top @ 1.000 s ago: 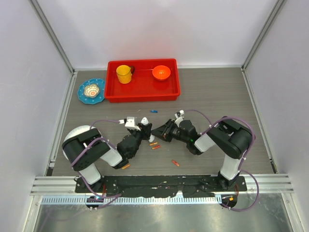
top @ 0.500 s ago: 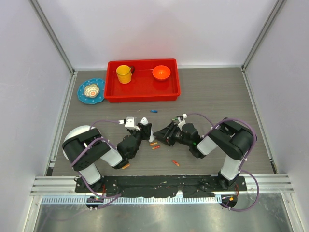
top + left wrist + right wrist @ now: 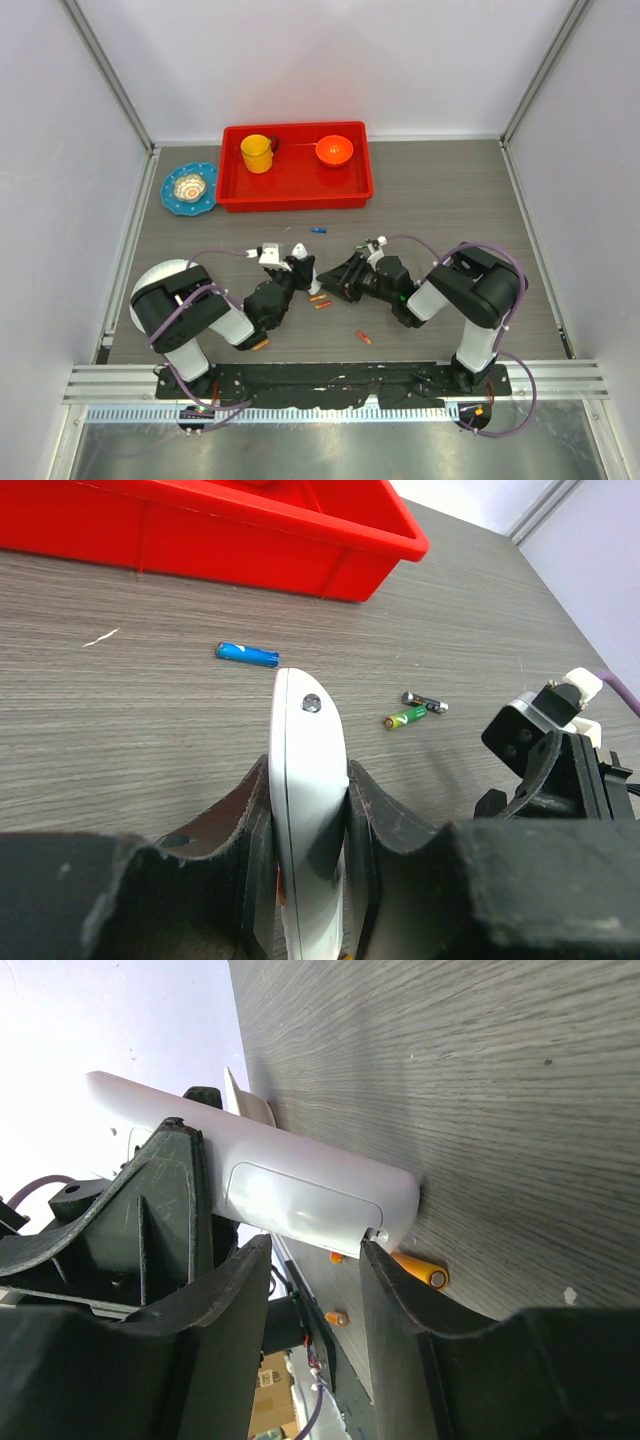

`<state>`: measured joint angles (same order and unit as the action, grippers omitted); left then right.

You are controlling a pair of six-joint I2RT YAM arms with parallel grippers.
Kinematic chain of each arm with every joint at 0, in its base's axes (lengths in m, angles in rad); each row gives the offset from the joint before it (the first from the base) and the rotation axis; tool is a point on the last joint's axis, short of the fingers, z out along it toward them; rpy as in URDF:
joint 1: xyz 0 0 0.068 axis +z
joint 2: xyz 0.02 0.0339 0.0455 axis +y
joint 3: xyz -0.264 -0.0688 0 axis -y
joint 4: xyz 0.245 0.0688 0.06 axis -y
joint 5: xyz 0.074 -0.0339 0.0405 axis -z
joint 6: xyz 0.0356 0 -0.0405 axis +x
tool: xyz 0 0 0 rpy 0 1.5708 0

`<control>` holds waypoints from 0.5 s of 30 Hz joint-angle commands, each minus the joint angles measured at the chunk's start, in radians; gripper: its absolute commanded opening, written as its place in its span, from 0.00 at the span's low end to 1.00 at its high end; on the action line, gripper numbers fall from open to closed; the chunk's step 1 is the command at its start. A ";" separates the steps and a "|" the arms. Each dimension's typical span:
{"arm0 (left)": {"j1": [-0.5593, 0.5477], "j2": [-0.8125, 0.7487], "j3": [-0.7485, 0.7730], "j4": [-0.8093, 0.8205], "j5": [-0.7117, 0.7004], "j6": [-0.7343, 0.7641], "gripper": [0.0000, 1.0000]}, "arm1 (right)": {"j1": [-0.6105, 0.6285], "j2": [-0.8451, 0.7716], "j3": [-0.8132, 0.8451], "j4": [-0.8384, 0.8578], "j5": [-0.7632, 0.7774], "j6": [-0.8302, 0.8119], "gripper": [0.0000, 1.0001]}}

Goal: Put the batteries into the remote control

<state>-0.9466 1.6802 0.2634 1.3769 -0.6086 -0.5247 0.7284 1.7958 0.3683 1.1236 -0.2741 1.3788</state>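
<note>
My left gripper [image 3: 296, 270] is shut on the white remote control [image 3: 299, 252] and holds it on edge just above the table. In the left wrist view the remote [image 3: 305, 715] stands pinched between my left gripper's jaws [image 3: 308, 785]. My right gripper [image 3: 327, 279] is open at the remote's lower end. In the right wrist view its jaws [image 3: 312, 1260] stand either side of the remote's cover panel [image 3: 300, 1200]. Orange batteries [image 3: 319, 300] lie on the table under the grippers, one beside the remote's end [image 3: 420, 1270]. A blue battery [image 3: 247, 654] and a green one [image 3: 405, 718] lie beyond.
A red tray [image 3: 296, 190] at the back holds a yellow cup [image 3: 257, 153] and an orange bowl [image 3: 334, 150]. A blue plate [image 3: 189, 187] lies left of it. A red battery [image 3: 363, 337] and an orange one [image 3: 260, 345] lie near the arm bases.
My right gripper has shifted slightly down and right, closer to the remote's end. My left gripper and the remote have stayed put.
</note>
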 commanded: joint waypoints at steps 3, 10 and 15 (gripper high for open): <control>-0.018 0.022 -0.001 0.171 -0.031 0.028 0.00 | 0.012 0.008 0.003 0.058 0.018 0.005 0.46; -0.023 0.016 -0.001 0.169 -0.040 0.038 0.00 | 0.020 0.017 0.000 0.058 0.016 0.006 0.47; -0.023 0.018 -0.001 0.169 -0.043 0.042 0.00 | 0.019 0.005 -0.017 0.045 0.027 -0.001 0.50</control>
<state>-0.9623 1.6802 0.2634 1.3788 -0.6189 -0.5190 0.7437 1.8072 0.3660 1.1294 -0.2718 1.3872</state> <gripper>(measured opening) 0.304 0.496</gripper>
